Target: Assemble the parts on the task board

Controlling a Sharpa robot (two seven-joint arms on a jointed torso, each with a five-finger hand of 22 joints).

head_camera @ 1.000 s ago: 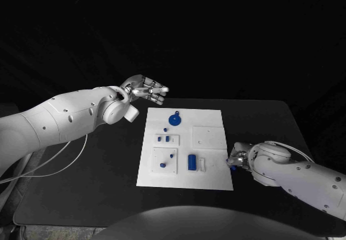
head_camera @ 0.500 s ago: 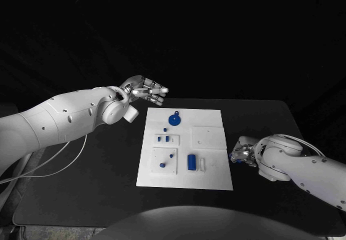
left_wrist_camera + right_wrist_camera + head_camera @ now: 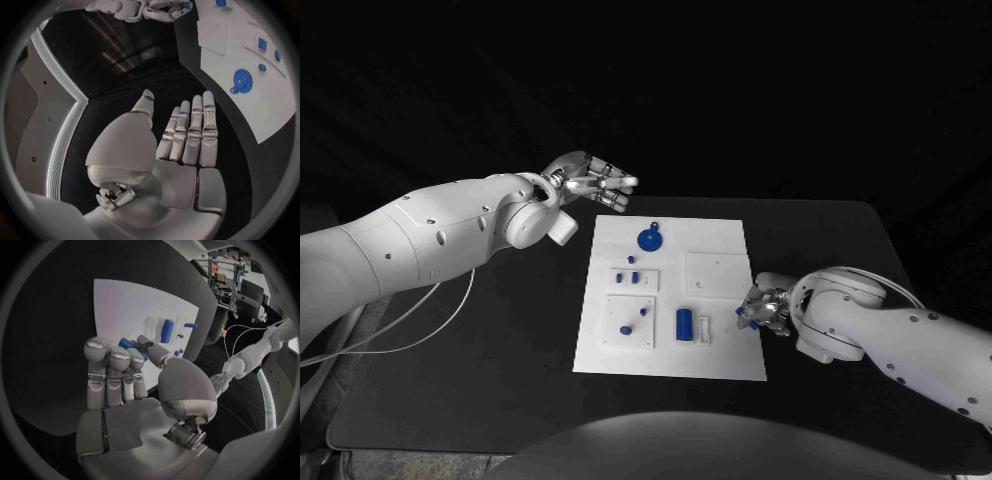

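1. The small blue part [image 3: 129, 345], pinched in the fingertips of the right hand [image 3: 764, 307], hangs over the right edge of the task board [image 3: 718, 235].
2. It looks light, stiff and smooth; I think a pinch across its sides holds best.
3. The left hand [image 3: 594, 181] hovers beyond the board's far-left corner, fingers nearly straight and together, holding nothing.

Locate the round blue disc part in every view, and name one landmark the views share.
Head view: round blue disc at the far end of the task board.
Left wrist view: disc on the board, beyond the left hand.
Right wrist view: cannot tell.
Shared landmark: the white task board.
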